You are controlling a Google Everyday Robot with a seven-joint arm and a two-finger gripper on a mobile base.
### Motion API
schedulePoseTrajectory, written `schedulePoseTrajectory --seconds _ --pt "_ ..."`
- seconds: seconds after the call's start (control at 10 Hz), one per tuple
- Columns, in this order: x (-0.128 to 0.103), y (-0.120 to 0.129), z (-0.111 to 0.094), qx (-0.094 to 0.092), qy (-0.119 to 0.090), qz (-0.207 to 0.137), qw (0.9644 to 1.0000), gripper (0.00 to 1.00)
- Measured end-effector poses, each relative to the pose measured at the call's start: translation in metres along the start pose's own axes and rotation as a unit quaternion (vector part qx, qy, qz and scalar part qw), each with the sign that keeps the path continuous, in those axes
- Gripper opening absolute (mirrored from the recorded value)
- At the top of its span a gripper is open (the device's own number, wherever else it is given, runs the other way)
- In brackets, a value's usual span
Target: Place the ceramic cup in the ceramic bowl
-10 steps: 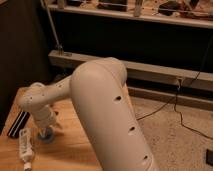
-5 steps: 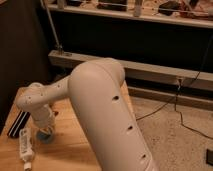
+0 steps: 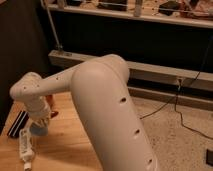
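**Asker:** What takes up most of the view?

**Describer:** A thick white robot arm. It rises from the bottom edge right of centre and bends at a rounded elbow. Its forearm reaches left and down toward a wooden table in the lower left corner.

**Asker:** And behind it?

**Describer:** A dark shelving unit spans the back, with a pale metal rail along its foot. To the right is a speckled floor, crossed by thin black cables (one runs up toward a small wall socket).

**Asker:** What is on the table?

**Describer:** At the left edge there is a flat dark oblong thing. Nearer the camera, a white oblong thing lies lengthwise. I cannot tell what either one is. A sliver of glossy orange-red, the ceramic bowl, shows just right of the wrist, mostly hidden by the forearm.

**Asker:** Where is the ceramic cup?

**Describer:** The ceramic cup, small and light blue, is directly below the wrist, between the dark thing and the bowl. It is outside the bowl. It hangs just above the wood.

**Asker:** And the claw?

**Describer:** The gripper points straight down onto the cup's top. Its fingers are drawn in narrow, pinched on the cup.
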Motion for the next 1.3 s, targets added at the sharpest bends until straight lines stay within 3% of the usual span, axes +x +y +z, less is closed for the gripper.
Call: schedulePoseTrajectory --seconds 0.4,0.6,1.0,1.3 --pt "-0.035 0.013 -0.095 -0.021 -0.055 -0.001 0.9983 0.05" --pt "-0.058 0.022 -0.126 -0.030 -0.072 0.003 0.9969 0.05" --pt "-0.109 0.040 -0.162 -0.048 -0.093 0.012 0.9944 0.05" --pt "-0.148 0.021 -0.167 -0.055 -0.099 0.061 0.9918 0.05"
